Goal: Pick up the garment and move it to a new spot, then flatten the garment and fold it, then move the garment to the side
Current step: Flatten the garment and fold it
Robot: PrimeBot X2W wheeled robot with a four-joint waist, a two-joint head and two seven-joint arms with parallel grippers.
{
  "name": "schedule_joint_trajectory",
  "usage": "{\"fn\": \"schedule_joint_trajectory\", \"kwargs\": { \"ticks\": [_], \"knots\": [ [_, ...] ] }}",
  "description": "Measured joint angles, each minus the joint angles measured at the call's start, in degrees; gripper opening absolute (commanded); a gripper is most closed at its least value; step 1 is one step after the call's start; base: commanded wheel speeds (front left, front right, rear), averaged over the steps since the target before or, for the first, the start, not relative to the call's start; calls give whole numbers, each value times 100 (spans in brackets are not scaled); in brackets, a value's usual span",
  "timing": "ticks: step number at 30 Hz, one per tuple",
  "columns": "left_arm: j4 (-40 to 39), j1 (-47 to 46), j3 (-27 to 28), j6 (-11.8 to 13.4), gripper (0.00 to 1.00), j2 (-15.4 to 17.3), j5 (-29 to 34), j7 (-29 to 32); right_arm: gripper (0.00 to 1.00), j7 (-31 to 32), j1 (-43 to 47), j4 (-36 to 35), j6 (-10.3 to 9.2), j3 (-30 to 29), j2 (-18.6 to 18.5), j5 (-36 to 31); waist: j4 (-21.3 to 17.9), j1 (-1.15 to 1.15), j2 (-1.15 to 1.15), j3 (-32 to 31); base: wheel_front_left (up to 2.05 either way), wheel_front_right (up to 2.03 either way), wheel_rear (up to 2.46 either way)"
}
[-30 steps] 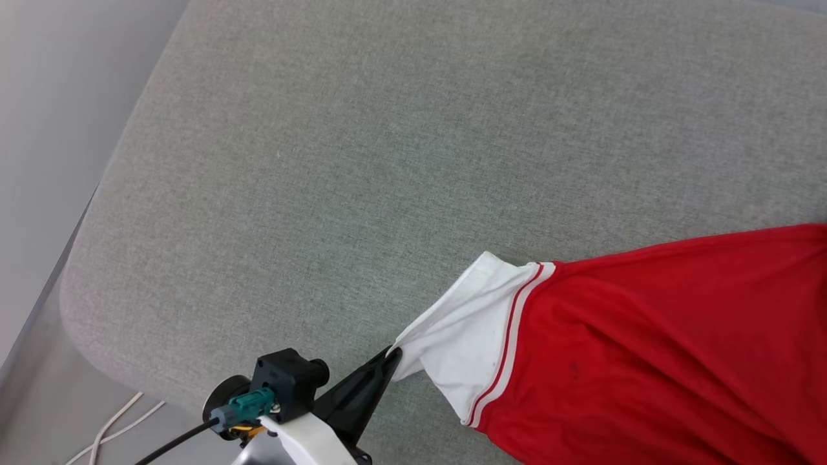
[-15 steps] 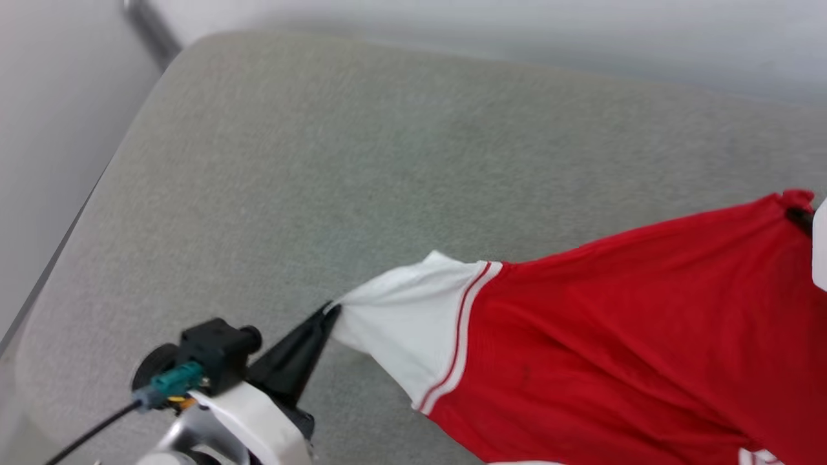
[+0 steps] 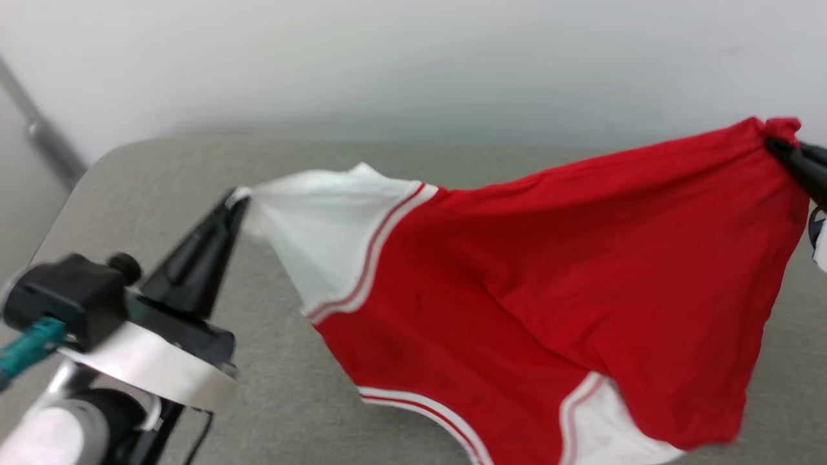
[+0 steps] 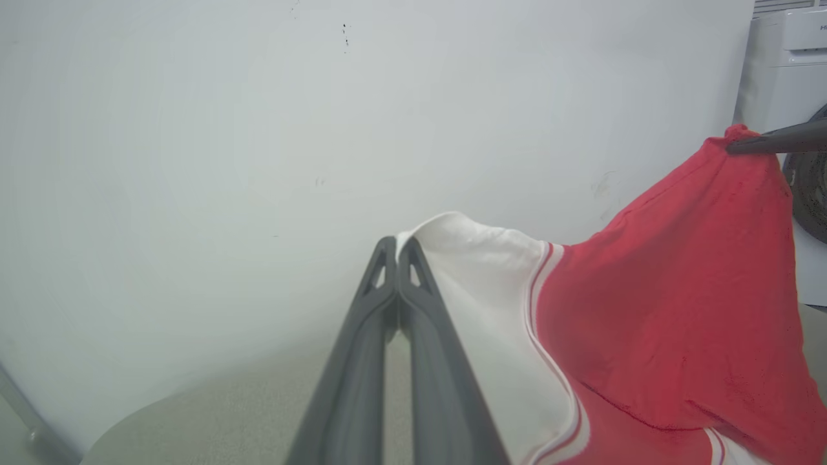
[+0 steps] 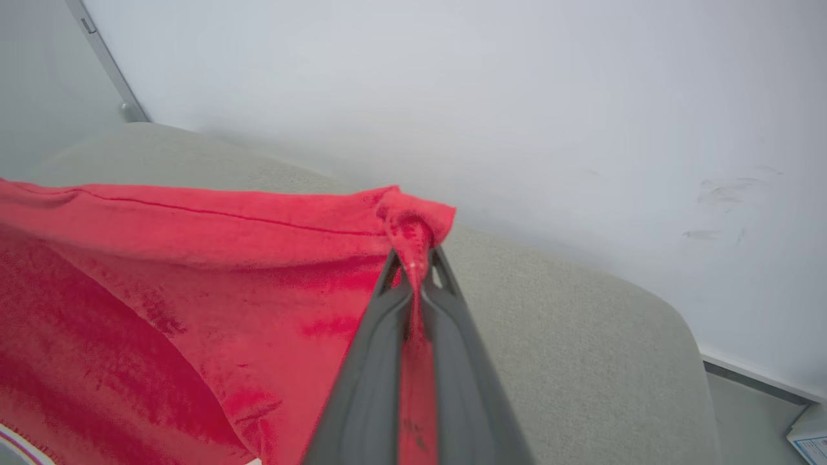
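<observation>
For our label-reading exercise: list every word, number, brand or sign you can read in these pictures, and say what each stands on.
None can be read.
garment: no lettering or number on the side in view.
white appliance: a dark mark at the picture's edge, cut off, unreadable.
pale box: blue print, too small to read.

Legible text: none. Item one: white appliance (image 4: 785, 77), standing beyond the raised red corner of the garment (image 4: 672, 310) in the left wrist view; a dark mark sits on its upper panel at the frame edge, cut off, possibly the start of a brand name, not readable. Item two: pale card or box (image 5: 811, 439), well to the right of the garment and low in the right wrist view; it carries blue print, too small and cropped to read.
</observation>
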Motion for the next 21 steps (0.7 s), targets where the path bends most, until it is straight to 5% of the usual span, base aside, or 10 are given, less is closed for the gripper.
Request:
{"fn": "schedule_joint_trajectory", "kwargs": {
  "ticks": [21],
  "knots": [
    [-861, -1505, 1450, 389, 0, 784, -62, 345, 0, -639, -172, -1612, 0, -489, 154, 365, -997, 0, 0, 10, 0, 0, 0]
  ]
}}
